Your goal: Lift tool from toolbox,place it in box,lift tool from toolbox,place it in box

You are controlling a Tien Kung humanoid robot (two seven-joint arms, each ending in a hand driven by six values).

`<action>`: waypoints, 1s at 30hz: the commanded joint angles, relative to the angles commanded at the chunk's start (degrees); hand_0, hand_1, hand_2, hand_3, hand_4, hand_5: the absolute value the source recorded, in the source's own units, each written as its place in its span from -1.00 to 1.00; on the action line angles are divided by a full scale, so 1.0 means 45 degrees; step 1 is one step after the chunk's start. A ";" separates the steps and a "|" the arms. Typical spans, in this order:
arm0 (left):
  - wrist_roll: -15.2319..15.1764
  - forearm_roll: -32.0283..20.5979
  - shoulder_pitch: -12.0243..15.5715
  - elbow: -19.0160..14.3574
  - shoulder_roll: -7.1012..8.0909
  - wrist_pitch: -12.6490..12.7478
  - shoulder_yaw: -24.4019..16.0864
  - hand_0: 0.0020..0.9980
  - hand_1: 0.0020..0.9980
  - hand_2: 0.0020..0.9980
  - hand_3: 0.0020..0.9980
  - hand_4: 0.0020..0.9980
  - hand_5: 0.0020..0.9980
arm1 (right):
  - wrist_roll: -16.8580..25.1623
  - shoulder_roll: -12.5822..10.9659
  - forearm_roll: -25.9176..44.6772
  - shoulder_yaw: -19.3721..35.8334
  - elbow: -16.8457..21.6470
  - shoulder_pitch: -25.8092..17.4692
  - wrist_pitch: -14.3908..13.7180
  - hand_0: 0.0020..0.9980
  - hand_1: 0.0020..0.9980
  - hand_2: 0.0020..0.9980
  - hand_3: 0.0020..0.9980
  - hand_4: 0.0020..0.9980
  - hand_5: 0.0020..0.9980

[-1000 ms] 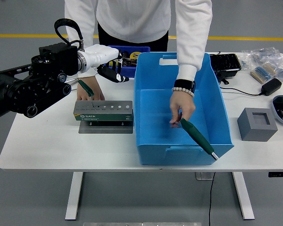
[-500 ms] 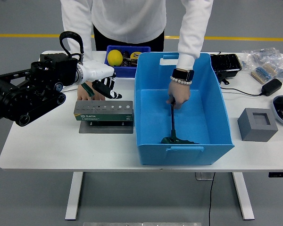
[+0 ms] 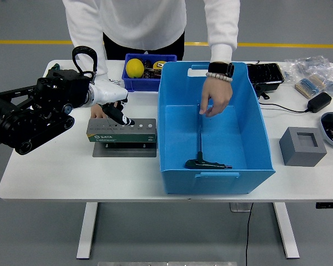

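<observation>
While person's hand (image 3: 215,98) grips tool (image 3: 202,145) in box (image 3: 261,141); left robot hand (image 3: 115,108) over toolbox (image 3: 122,131).

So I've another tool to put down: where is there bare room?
Bare tabletop runs along the near edge in front of the tool holder, and between the blue box and grey block. The far right, by the charger, is crowded.
</observation>
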 joint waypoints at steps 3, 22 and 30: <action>-0.0002 0.0202 0.0068 0.0020 0.0032 0.0003 -0.0032 0.01 0.10 0.06 -0.48 0.64 0.66 | 0.0002 0.0003 0.0015 -0.0006 -0.0001 0.0006 0.0002 0.42 0.41 0.50 0.15 0.62 0.38; -0.0115 0.1713 0.0200 0.0274 0.0171 -0.0157 0.0032 0.01 0.07 0.01 -0.45 0.65 0.68 | 0.0035 0.0009 0.0095 -0.0029 -0.0013 0.0077 -0.0001 0.42 0.41 0.50 0.15 0.62 0.38; -0.0242 0.1884 0.0205 0.0252 0.0195 -0.0174 0.0072 0.01 -0.14 -0.21 -0.46 0.67 0.70 | 0.0028 -0.0014 0.0045 -0.0032 -0.0003 0.0119 0.0001 0.42 0.41 0.50 0.15 0.62 0.38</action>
